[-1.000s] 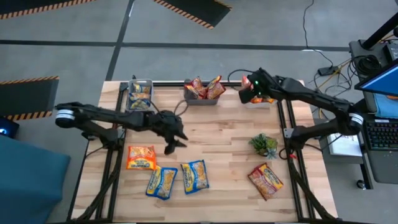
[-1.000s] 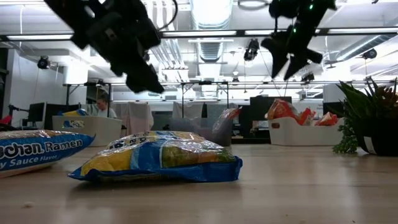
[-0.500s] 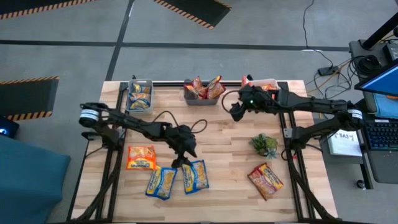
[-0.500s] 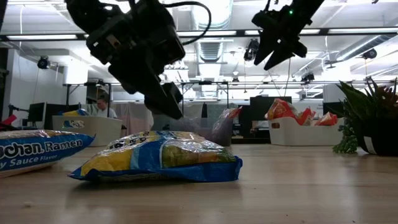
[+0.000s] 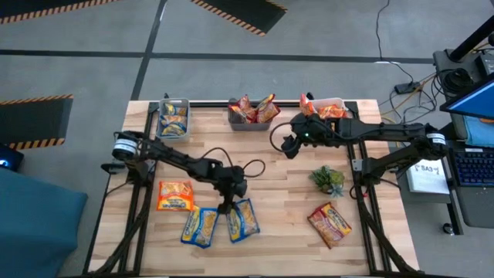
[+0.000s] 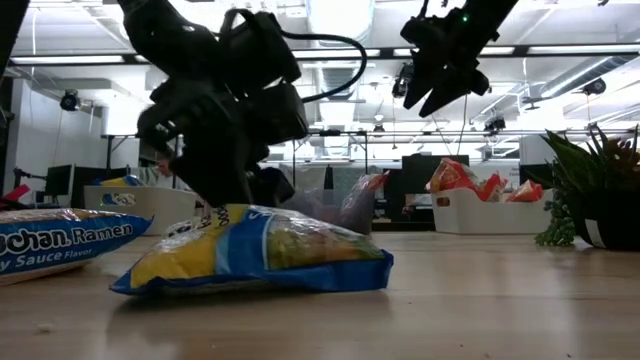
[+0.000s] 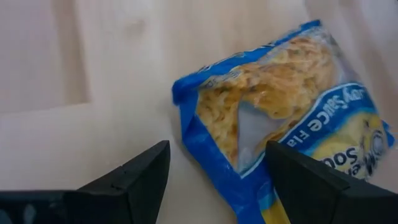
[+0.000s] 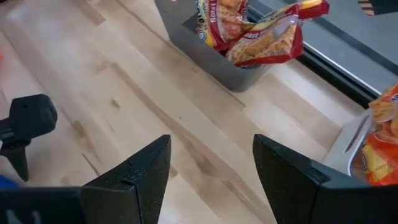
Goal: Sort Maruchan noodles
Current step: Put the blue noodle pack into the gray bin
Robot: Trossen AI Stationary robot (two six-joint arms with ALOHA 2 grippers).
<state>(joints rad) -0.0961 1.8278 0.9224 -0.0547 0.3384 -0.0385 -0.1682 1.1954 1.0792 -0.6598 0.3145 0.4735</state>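
A blue-and-yellow noodle packet (image 5: 241,218) (image 7: 280,124) lies flat on the table near its near edge. My left gripper (image 5: 228,205) (image 7: 214,183) (image 6: 215,205) is open and reaches down at the packet's far end. In the left wrist view one finger stands on each side of the packet's corner (image 7: 186,106). My right gripper (image 5: 287,145) (image 8: 211,168) (image 6: 440,90) is open, holds nothing and hangs above the table's far middle. Also flat on the table are a second blue-and-yellow packet (image 5: 201,225), an orange one (image 5: 175,195) and a dark red one (image 5: 330,224). My left gripper comes at the blue-and-yellow packet's far end (image 7: 193,137) from above, pointing down, with its open fingers on either side of that end. I cannot tell whether a finger touches the wrapper. The packet lies flat on the table.
Three bins stand along the far edge: a clear one with blue-and-yellow packets (image 5: 173,117), a grey one with dark red packets (image 5: 252,112) (image 8: 249,37), and a white one with orange packets (image 5: 328,110). A small green plant (image 5: 327,179) stands right of centre. Bare wood lies mid-table.
My left gripper has moved toward the near edge and the right, and has come down to the blue-and-yellow packet's far end. My right gripper has moved from over the white bin toward the table's middle and left, staying open.
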